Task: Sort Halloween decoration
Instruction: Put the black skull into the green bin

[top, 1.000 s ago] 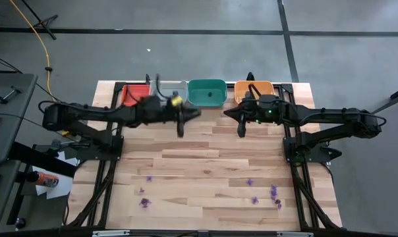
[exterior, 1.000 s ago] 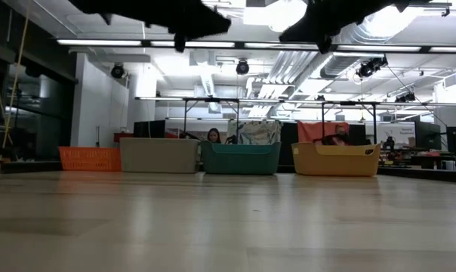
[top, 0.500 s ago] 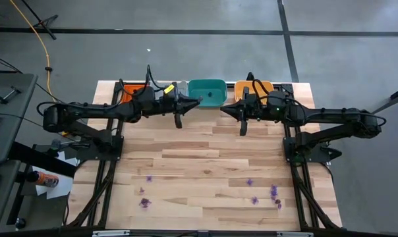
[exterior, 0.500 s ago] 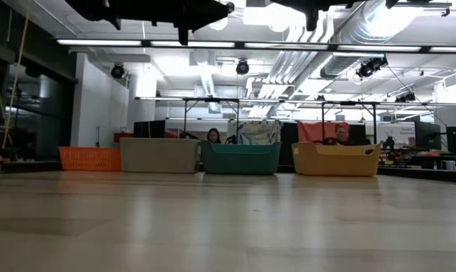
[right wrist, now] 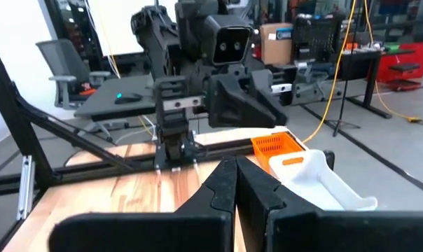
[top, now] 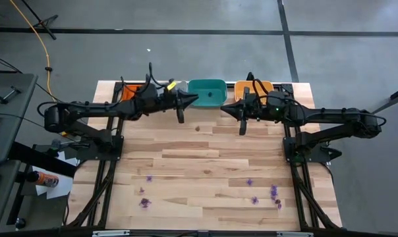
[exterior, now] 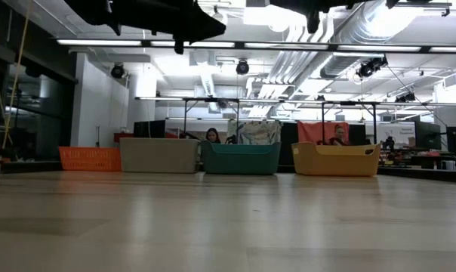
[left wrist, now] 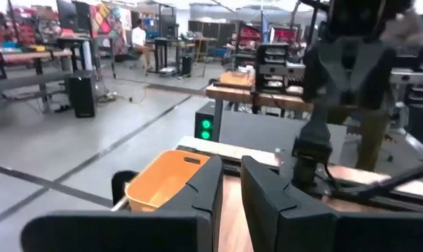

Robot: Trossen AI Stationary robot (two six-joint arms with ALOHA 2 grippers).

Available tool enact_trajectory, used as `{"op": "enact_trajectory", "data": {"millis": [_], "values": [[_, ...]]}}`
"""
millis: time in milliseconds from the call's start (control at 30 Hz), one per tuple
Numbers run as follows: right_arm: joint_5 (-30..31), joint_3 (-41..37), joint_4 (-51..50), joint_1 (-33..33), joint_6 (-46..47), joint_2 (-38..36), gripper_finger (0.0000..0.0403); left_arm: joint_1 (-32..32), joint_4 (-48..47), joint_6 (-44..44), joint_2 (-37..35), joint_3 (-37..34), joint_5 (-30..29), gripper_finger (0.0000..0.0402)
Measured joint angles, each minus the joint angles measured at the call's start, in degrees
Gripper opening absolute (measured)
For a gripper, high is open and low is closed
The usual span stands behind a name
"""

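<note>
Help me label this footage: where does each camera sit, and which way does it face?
High view: overhead, looking straight down on the table, both arms and purple trinkets.
Low view: at tabletop height, looking level at the red, grey, green tray and orange tray; arms overhead.
Left wrist view: looks past the left pincer toward the orange tray and the right arm.
Right wrist view: looks past the shut right pincer toward the left arm.
Shared: high and low views both show the tray row.
</note>
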Motion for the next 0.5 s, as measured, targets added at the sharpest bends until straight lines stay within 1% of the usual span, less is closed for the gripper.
{"op": "enact_trajectory", "data": {"millis": [233, 500], "values": [[0.4, 0.0, -2.5, 0.0, 0.0, 0.0, 0.0000, -0.2, -3.7, 0.1, 0.1, 0.0, 0.2, 0.0039], [1.7, 0.0, -2.8, -0.2, -1.5, 0.0, 0.0000, -0.2, -3.6, 0.5, -0.2, 0.0, 0.2, 0.0039]]}}
